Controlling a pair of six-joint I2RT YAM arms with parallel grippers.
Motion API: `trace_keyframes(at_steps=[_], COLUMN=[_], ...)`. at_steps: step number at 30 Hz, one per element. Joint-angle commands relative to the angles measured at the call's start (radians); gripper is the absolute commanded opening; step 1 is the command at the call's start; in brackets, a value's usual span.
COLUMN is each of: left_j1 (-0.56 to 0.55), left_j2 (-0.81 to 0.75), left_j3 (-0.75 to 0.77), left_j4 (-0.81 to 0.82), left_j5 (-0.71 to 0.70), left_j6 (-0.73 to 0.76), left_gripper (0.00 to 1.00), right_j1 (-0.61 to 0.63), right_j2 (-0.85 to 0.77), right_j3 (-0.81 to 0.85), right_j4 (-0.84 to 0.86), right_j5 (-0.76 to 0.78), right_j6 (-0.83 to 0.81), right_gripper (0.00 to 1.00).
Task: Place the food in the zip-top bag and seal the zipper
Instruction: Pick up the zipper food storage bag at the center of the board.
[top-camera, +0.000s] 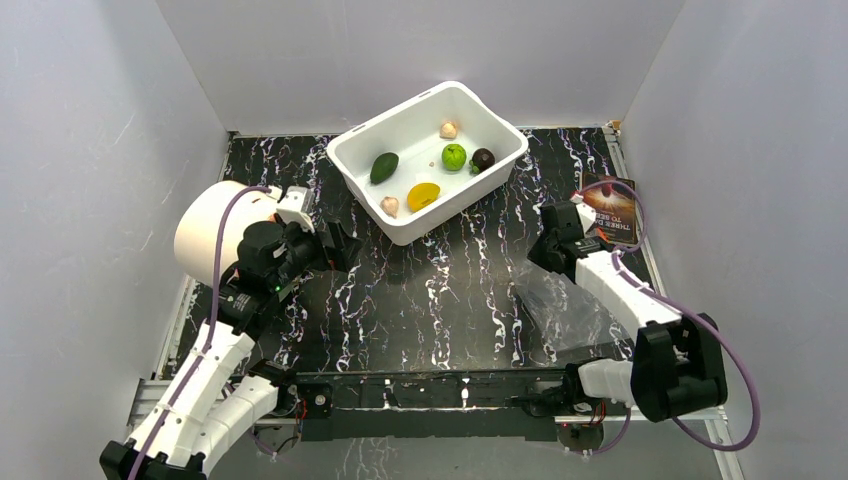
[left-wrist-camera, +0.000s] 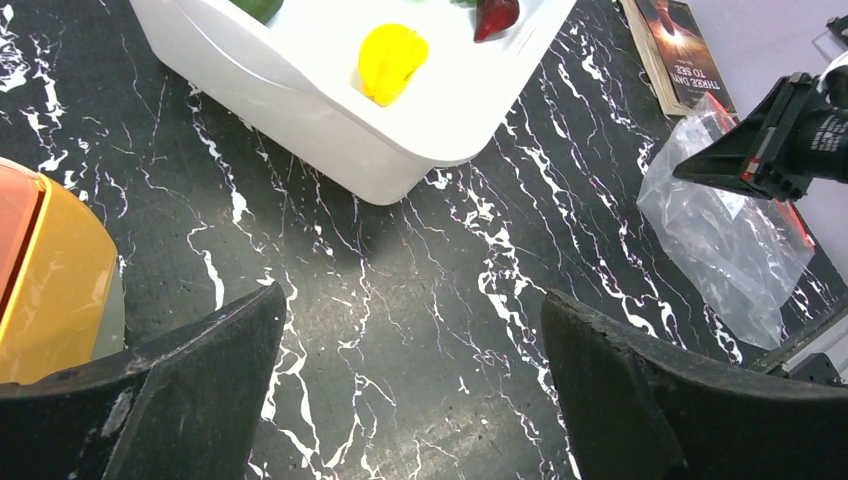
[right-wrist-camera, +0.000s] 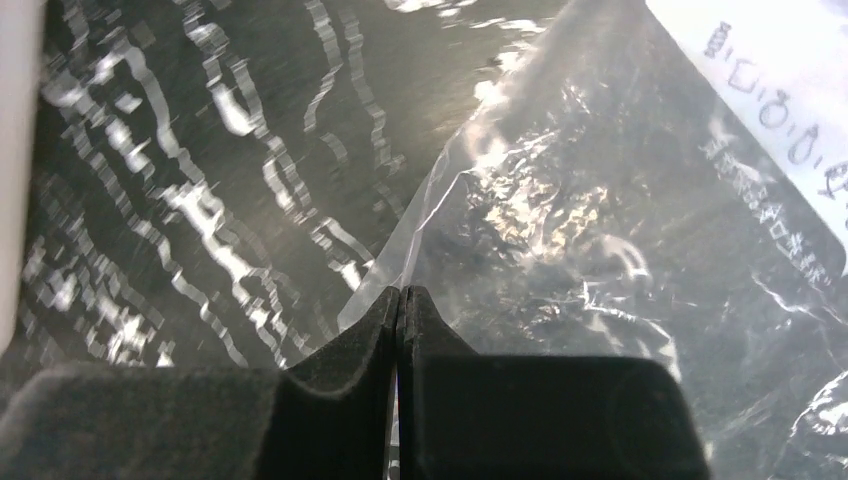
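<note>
**Thin pinch on slippery film**

Toward the tabletop's near right corner the zip-top bag (top-camera: 562, 302) lies flat. The right gripper (right-wrist-camera: 400, 295) has its jaws pressed together on one film edge. That hold may slip, or it may catch both layers and keep the mouth shut. The left gripper (left-wrist-camera: 410, 320) hovers left of centre, jaws wide and empty. The food (top-camera: 423, 196) sits in the white tub (top-camera: 497, 113) at the far edge, well apart from the bag.

My right claw (right-wrist-camera: 399, 293): blk. Table (top-camera: 430, 300) blk w/ white marble veins; tub (top-camera: 400, 228) white; mango (top-camera: 423, 196) yellow; lime (top-camera: 454, 156) green; bag (right-wrist-camera: 600, 250) clear.
</note>
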Motion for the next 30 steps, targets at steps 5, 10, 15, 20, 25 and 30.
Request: trace_keyframes(at_steps=[5,10,15,20,25,30], left_j1=[-0.003,-0.003,-0.004,-0.004,-0.003,-0.004], left_j2=[0.032,0.052,0.046,0.062,0.026,0.021], left_j3=[0.026,0.036,0.003,0.05,-0.001,0.007], left_j4=[0.027,0.055,0.153,0.177,0.332,0.315], left_j5=[0.085,0.184,0.33,0.367,0.457,0.574], left_j6=[-0.072,-0.083,0.06,0.183,0.293,0.522], left_gripper=[0.98,0.96,0.88,0.85,0.86,0.87], right_j1=[0.043,0.111,0.138,0.147,0.148,0.15], right_j2=[-0.19,-0.282,-0.316,-0.329,-0.321,-0.328], right_j3=[0.04,0.056,0.093,0.158,0.212,0.298], right_j4=[0.08,0.084,0.081,0.056,0.06,0.042], right_j5=[-0.36,-0.524,-0.737,-0.941,-1.196,-1.331], right_j6=[-0.272,-0.337,-0.356,-0.385,-0.407,-0.39], right_gripper=[0.0,0.0,0.0,0.0,0.0,0.0])
